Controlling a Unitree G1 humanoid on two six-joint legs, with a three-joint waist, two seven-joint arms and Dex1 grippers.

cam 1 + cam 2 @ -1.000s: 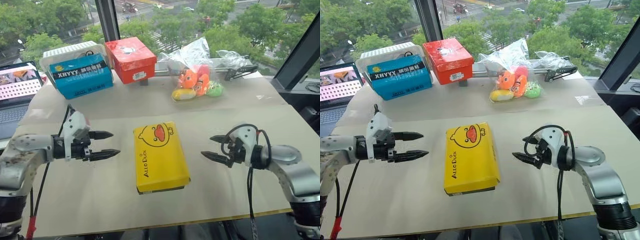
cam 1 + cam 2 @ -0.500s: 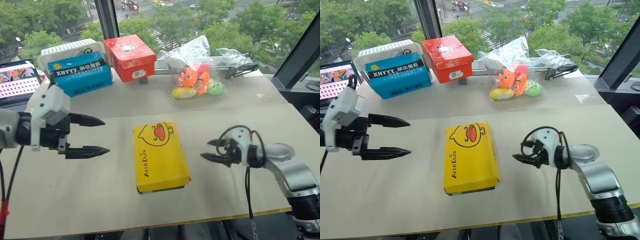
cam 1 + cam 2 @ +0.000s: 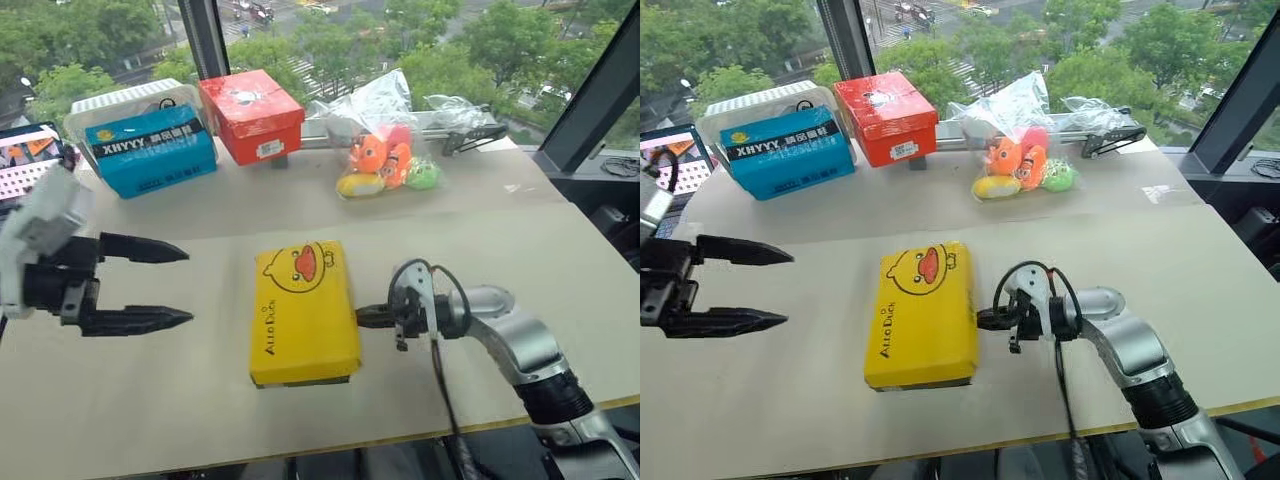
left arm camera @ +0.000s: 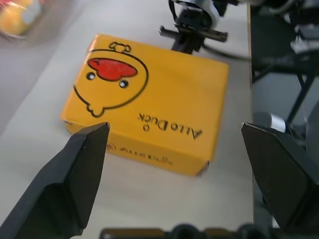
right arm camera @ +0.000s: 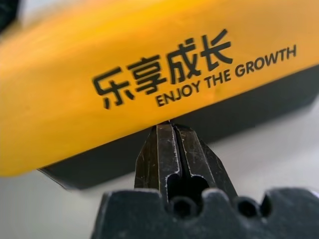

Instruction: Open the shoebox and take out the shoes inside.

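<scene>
The shoebox [image 3: 303,312] lies shut mid-worktop [image 3: 480,240] — light, stiff cardboard, best lifted under its yellow lid's rim, where the right end effector [image 3: 366,316], fingers pressed together, noses in — the left end effector [image 3: 160,285] spread wide, well apart.

Robot test setup in upper-floor room by window, lab or office kind. Beyond left end effector [image 3: 175,283]: large glazing with dark frame [image 3: 196,40], treetops and street with cars far below. Plain beige counter [image 3: 520,250] carries staged props: blue box [image 3: 150,150], red box [image 3: 252,115], clear bag of plush toys [image 3: 385,160] past right end effector [image 3: 360,316]. Open laptop [image 3: 30,160] just beyond left end effector, at counter edge. Cables run along robot arms.
</scene>
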